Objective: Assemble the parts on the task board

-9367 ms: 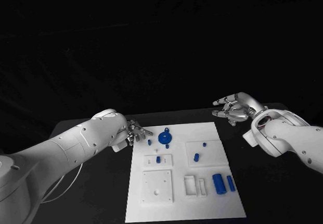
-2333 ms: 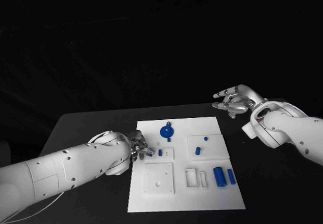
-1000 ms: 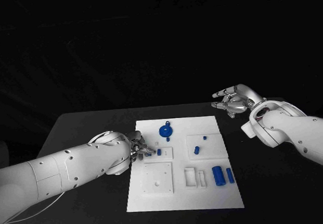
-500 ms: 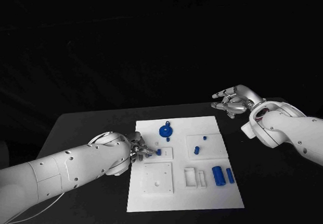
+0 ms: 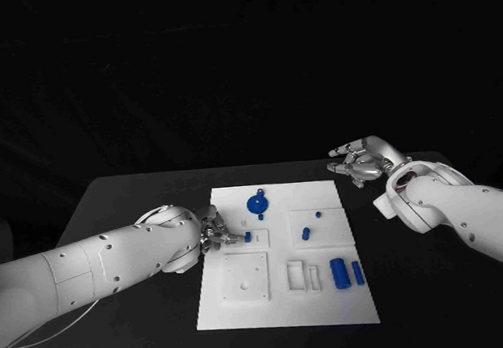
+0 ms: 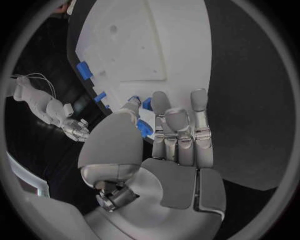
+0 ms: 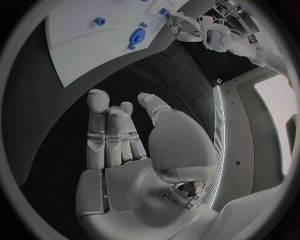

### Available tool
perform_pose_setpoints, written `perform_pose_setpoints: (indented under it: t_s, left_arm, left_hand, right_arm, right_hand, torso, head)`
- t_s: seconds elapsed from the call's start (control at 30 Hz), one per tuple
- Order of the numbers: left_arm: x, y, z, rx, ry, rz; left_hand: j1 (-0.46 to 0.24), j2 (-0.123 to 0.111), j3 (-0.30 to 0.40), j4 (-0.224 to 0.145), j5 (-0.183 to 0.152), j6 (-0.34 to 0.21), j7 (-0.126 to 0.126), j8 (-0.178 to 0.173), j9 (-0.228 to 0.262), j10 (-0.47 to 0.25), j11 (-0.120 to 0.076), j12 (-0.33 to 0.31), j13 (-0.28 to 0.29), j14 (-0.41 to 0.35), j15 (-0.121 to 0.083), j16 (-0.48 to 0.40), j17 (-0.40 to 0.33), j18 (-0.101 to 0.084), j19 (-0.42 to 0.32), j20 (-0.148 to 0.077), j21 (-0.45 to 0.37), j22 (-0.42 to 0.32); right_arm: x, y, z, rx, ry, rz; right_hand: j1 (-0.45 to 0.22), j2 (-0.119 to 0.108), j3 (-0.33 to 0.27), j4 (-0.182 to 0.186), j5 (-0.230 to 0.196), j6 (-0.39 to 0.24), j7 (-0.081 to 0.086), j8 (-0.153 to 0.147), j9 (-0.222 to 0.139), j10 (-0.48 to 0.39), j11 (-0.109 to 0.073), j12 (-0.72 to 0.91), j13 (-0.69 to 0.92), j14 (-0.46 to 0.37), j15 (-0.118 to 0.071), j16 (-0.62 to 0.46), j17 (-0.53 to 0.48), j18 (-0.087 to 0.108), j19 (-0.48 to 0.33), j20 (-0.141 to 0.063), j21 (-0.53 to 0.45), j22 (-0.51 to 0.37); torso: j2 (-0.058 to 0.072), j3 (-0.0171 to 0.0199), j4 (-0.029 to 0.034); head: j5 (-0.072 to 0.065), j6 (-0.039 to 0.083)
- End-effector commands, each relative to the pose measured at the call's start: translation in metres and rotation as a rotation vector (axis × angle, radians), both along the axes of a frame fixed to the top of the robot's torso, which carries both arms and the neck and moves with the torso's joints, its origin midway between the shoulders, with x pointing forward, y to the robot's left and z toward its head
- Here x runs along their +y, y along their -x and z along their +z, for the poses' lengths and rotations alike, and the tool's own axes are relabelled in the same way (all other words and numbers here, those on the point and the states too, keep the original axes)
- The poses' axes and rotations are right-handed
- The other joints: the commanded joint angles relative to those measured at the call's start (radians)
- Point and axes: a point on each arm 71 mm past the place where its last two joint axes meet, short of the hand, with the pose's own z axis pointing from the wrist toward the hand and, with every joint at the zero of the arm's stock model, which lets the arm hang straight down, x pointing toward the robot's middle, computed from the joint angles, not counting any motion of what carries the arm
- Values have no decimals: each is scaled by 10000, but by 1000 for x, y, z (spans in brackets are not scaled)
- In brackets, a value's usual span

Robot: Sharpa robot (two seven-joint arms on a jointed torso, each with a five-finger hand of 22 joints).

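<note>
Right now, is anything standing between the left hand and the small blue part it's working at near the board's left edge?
Nothing visible is in the way. The left hand is at the task board's left edge with its fingertips right by the small blue part. Whether they grip it cannot be told.

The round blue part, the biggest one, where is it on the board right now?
In the head view the round blue part sits near the far edge of the task board, left of centre, beyond the left hand.
</note>
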Motion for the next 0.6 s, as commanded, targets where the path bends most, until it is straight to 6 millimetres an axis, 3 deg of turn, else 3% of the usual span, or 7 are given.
perform_pose_setpoints:
  t_s: [0.03, 0.13, 0.2, 0.33, 0.43, 0.47, 0.6]
  left_arm:
    - [2, 2, -5, 193, 5, 26]
    - [3, 3, -5, 195, 48, 67]
    - [4, 3, -5, 211, 89, 87]
    - [6, 4, -5, 253, 136, 80]
    - [7, 4, -4, 270, 166, 88]
    - [8, 4, -4, 276, 186, 98]
    - [10, 4, -1, 278, 355, 144]
  left_hand:
    - [22, -69, -12, 49, -35, -131, 18, -105, -58, 392, 21, -70, 16, -107, 6, -80, -21, -170, 27, -68, -62, 146]
    - [37, -34, -14, -21, -12, -174, 44, -178, -168, 379, 23, -111, 52, -117, 2, -112, -40, -200, 36, -84, -100, 149]
    - [39, 3, 3, -118, 26, -233, 105, -371, -652, 358, 67, -147, 106, -126, 18, -128, -51, -201, 43, -75, -153, 153]
    - [31, 17, -3, -302, 37, -478, 183, -148, -1539, 310, 84, -185, 191, -151, 55, -153, -76, -179, 44, -41, -229, 159]
    - [36, 11, -20, -333, 43, -529, 234, -230, -1831, 303, 97, -194, 197, -152, 73, -153, -80, -172, 50, -28, -238, 162]
    - [38, 36, -6, -370, 59, -591, 235, -46, -2246, 294, 103, -202, 220, -156, 77, -153, -92, -160, 58, -16, -264, 165]
    - [38, 56, -8, -394, 64, -667, 252, 83, -2473, 286, 101, -204, 234, -165, 86, -160, -104, -158, 54, -12, -286, 162]
  right_arm:
    - [0, 0, -1, 49, 23, 111]
    - [0, 0, -1, 51, 25, 96]
    - [0, 0, -1, 52, 26, 93]
    - [0, 0, -2, 59, 26, 92]
    - [0, 0, -2, 64, 23, 95]
    - [0, 0, -2, 66, 21, 97]
    - [0, 0, -2, 73, 13, 96]
  right_hand:
    - [-76, -4, -13, 30, 36, -51, 2, -38, 4, -31, -68, 17, 3, 16, 6, 0, -9, 120, 423, -54, -35, -8]
    - [-76, -4, -13, 30, 36, -51, 2, -38, 4, -31, -68, 17, 3, 16, 6, 0, -9, 120, 423, -54, -35, -8]
    - [-76, -4, -13, 30, 36, -51, 2, -38, 4, -31, -68, 17, 3, 16, 6, 0, -9, 120, 423, -54, -35, -8]
    - [-76, -4, -13, 30, 36, -51, 2, -38, 4, -31, -68, 17, 3, 16, 6, 0, -9, 120, 423, -54, -35, -8]
    - [-76, -4, -13, 30, 36, -51, 2, -38, 4, -31, -68, 17, 3, 16, 6, 0, -9, 120, 423, -54, -35, -8]
    - [-76, -4, -13, 30, 36, -51, 2, -38, 4, -31, -68, 17, 3, 16, 6, 0, -9, 120, 423, -54, -35, -8]
    - [-76, -4, -13, 30, 36, -51, 2, -38, 4, -31, -68, 17, 3, 16, 6, 0, -9, 120, 423, -54, -35, -8]
  torso:
    - [-2, -2, -6]
    - [-3, -1, -8]
    - [-2, -1, -6]
    - [-9, -9, 2]
    - [-11, -8, 5]
    - [-7, -5, 2]
    - [-6, -14, 5]
  head:
    - [26, 14]
    - [10, 12]
    - [14, 10]
    - [11, 14]
    - [12, 18]
    - [10, 25]
    - [-10, 36]
